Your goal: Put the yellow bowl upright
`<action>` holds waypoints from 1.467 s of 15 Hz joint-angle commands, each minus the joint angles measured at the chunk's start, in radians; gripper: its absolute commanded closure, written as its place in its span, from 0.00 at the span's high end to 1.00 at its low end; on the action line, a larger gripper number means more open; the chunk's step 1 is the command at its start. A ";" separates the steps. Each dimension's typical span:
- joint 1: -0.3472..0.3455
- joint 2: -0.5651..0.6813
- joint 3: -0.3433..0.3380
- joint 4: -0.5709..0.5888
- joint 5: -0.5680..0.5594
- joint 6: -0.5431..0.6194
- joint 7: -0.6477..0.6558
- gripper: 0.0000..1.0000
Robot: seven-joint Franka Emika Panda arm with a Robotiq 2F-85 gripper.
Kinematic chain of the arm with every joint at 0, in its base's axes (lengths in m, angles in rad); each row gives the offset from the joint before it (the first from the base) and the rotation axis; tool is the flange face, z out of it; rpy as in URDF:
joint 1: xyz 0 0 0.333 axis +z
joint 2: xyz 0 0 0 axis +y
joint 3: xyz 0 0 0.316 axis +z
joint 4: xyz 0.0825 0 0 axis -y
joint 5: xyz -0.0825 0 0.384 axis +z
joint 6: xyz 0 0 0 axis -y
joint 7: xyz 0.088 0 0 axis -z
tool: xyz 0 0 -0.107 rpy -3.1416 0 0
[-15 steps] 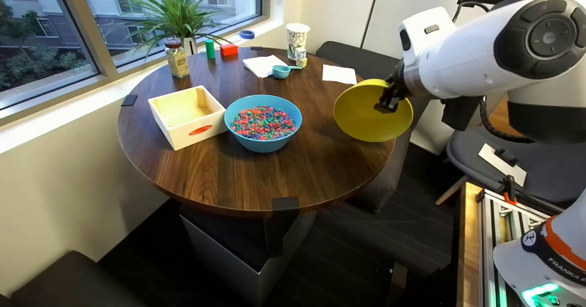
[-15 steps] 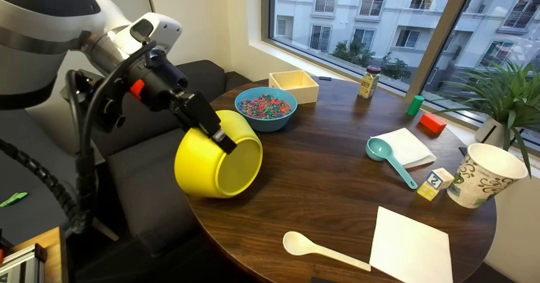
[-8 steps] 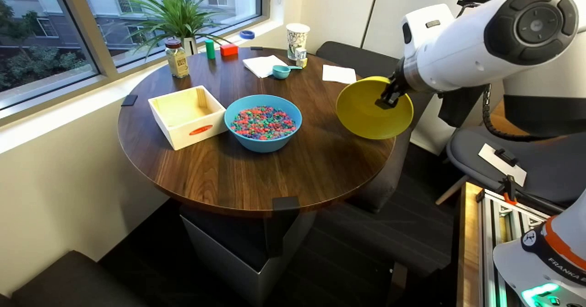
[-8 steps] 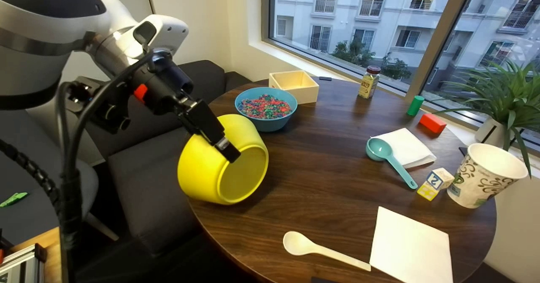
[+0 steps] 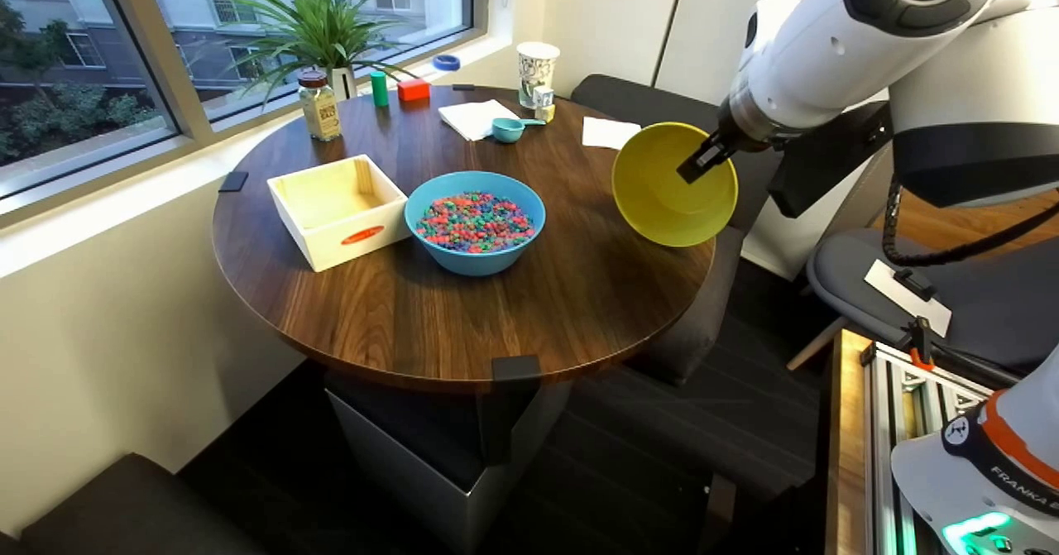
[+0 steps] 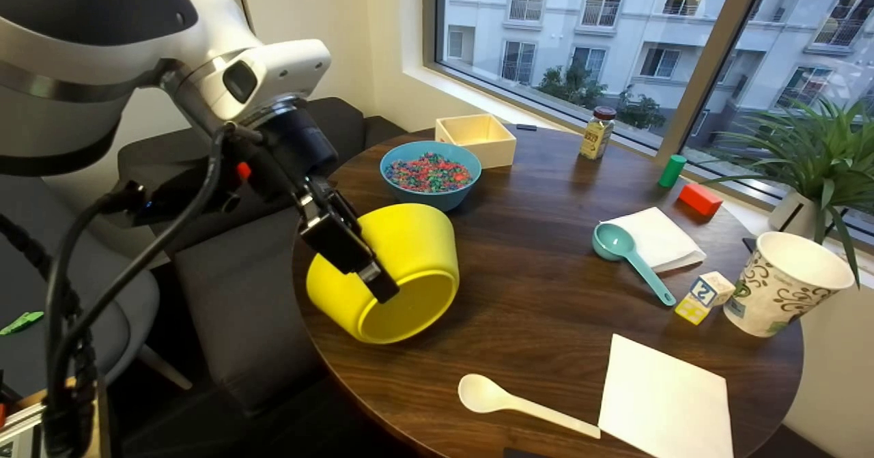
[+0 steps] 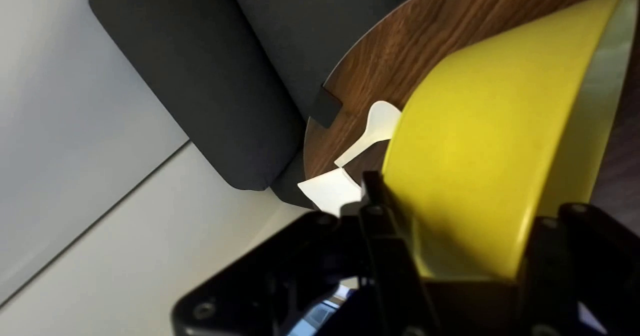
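The yellow bowl [image 5: 662, 199] is tilted on its side in my grip at the table's edge. In an exterior view its open side faces the camera; in an exterior view [image 6: 410, 246] its base points down and to the right. My gripper [image 7: 462, 201] is shut on the bowl's wall. One finger [image 5: 703, 162] reaches inside the bowl and the other finger [image 6: 379, 284] lies against the outside of the wall. The bowl fills the right of the wrist view [image 7: 480, 125]. Whether its lower side touches the table cannot be told.
A blue bowl of multicoloured pieces [image 6: 431, 198] stands close to the yellow bowl, with a wooden box [image 5: 331, 241] beside it. A white spoon [image 6: 519, 403], napkin [image 6: 669, 403], teal scoop [image 6: 618, 243], paper cup [image 6: 785, 284] and letter blocks [image 6: 703, 297] lie on the round table [image 5: 496, 332].
My wrist has turned, and the yellow bowl has rotated with it, its base swinging further downward. The bowl has shifted a little inward over the table. The other objects have not moved.
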 commanded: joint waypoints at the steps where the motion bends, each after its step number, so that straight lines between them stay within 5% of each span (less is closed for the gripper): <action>1: -0.051 0.007 0.001 -0.014 -0.007 0.075 0.167 0.03; 11: -0.110 0.053 -0.047 -0.046 0.106 0.382 0.457 0.03; 22: -0.188 0.076 -0.061 -0.127 0.354 0.647 0.463 0.03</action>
